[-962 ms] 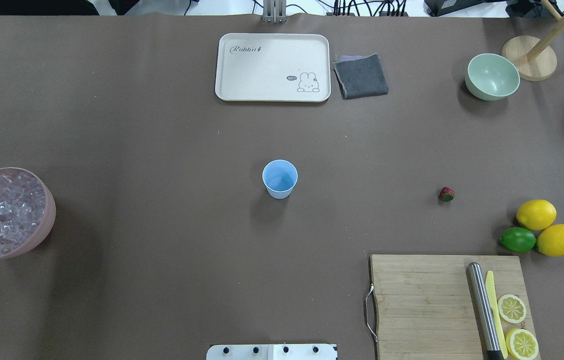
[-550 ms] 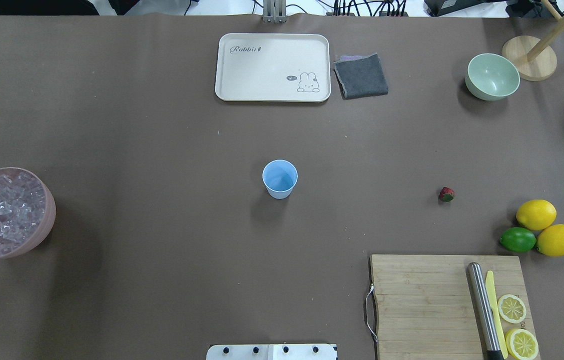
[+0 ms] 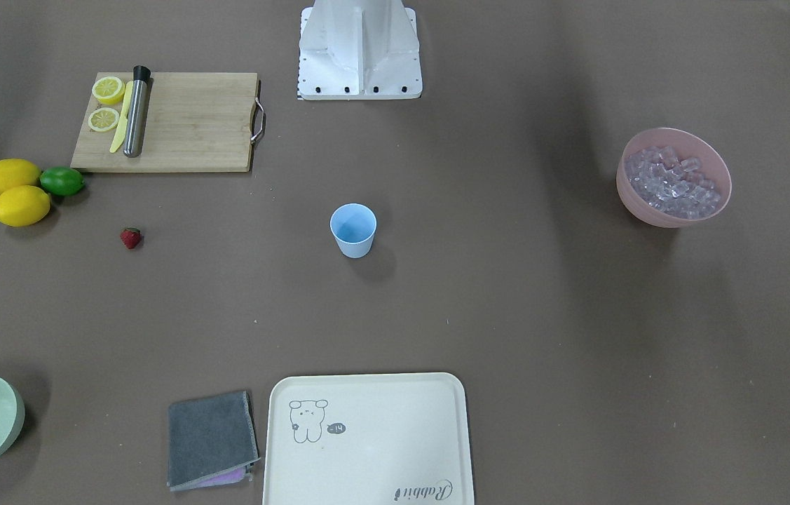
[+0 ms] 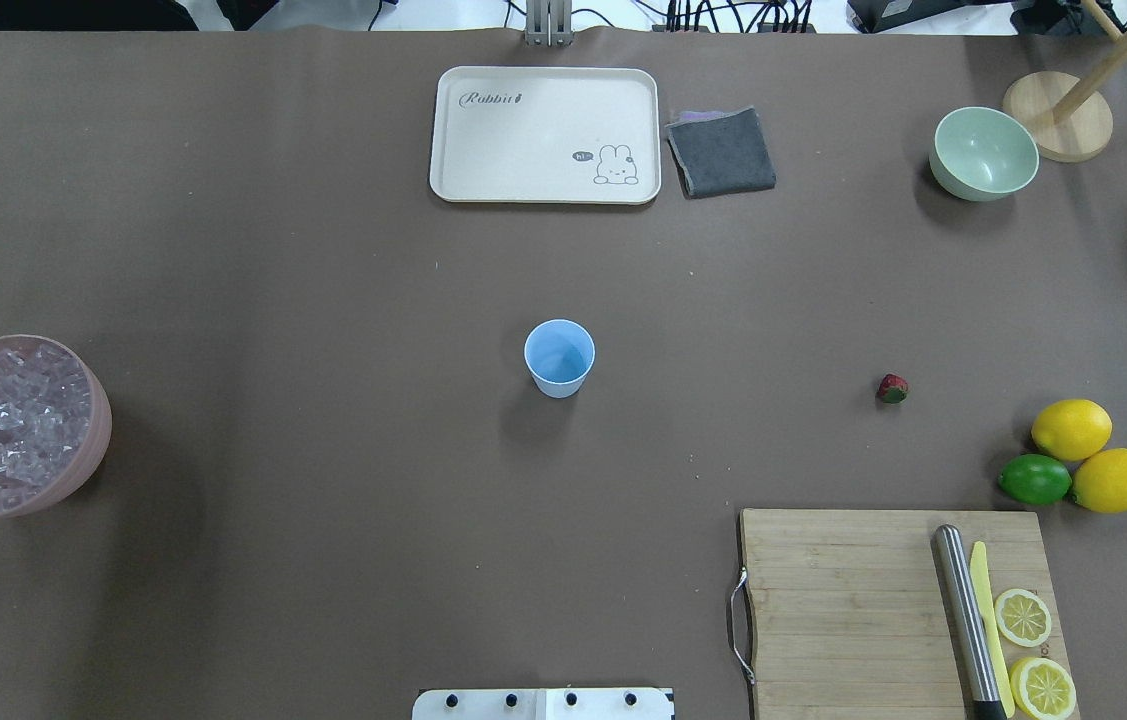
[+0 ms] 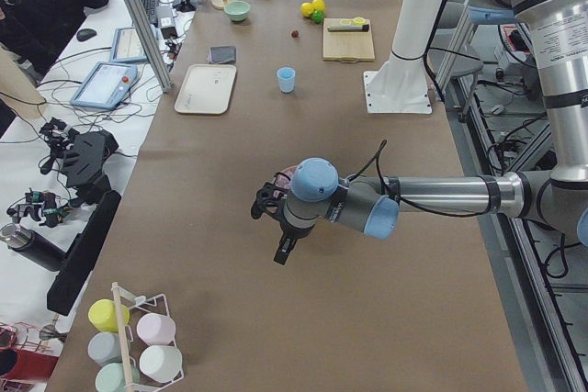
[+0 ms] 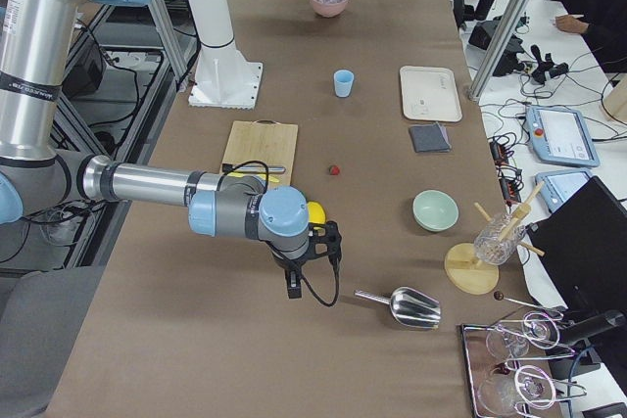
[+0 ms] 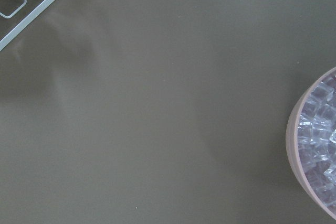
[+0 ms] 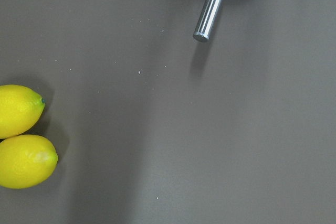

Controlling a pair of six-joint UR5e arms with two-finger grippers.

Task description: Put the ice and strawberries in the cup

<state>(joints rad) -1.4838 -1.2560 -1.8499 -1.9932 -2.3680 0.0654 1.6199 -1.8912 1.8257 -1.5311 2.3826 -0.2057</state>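
Note:
The light blue cup (image 4: 559, 357) stands upright and empty-looking at the table's middle. A small red strawberry (image 4: 892, 388) lies alone to its right, short of the lemons. The ice (image 4: 8, 425) fills a pink bowl (image 4: 88, 455) at the left edge. My left gripper (image 5: 282, 250) hangs above the table just beyond that bowl, whose rim (image 7: 294, 145) shows at the right of the left wrist view. My right gripper (image 6: 292, 286) hovers past the lemons (image 8: 21, 137). Both grippers show only in side views, and both are open.
A cutting board (image 4: 853, 610) holds a steel muddler, a yellow knife and lemon slices. Two lemons and a lime (image 4: 1034, 479) sit beside it. A cream tray (image 4: 545, 135), grey cloth (image 4: 721, 152) and pale green bowl (image 4: 983, 152) line the far side. A metal scoop (image 6: 407, 307) lies near the right gripper.

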